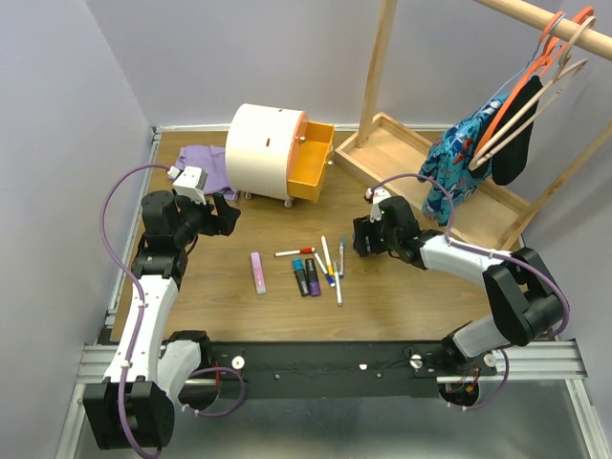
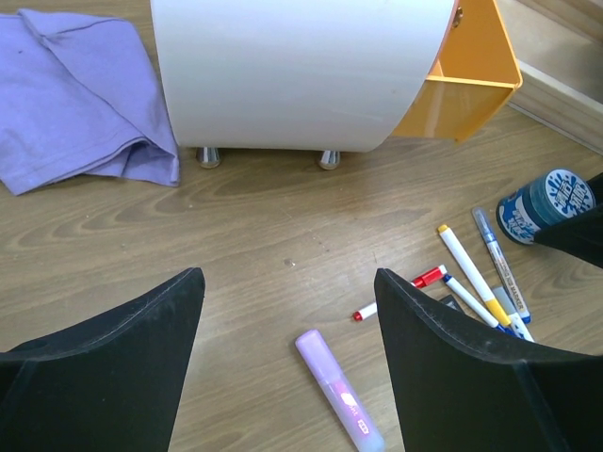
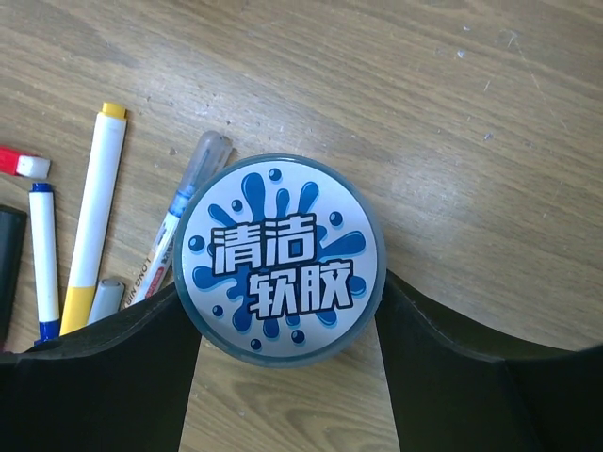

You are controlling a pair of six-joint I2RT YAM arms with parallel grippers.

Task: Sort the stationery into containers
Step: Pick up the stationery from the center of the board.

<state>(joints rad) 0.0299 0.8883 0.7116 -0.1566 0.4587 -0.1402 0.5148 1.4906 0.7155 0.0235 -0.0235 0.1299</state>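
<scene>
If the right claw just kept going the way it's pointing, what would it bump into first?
The grey round tin; it sits right between the right claw's spread fingers, dead ahead, apparently not yet gripped.

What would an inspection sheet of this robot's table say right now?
Surface: wooden table, no spills seen.
Job's things: pens, two markers and pink bar loose mid-table; round tin at the right gripper; chest with one orange drawer open.
Clutter: purple cloth beside the chest.
Grippers: left gripper open, empty; right gripper straddles the tin, grip unclear.
Cables: purple cables loop off both arms.
Surroundings: clothes rack with hangers and garments, far right.
</scene>
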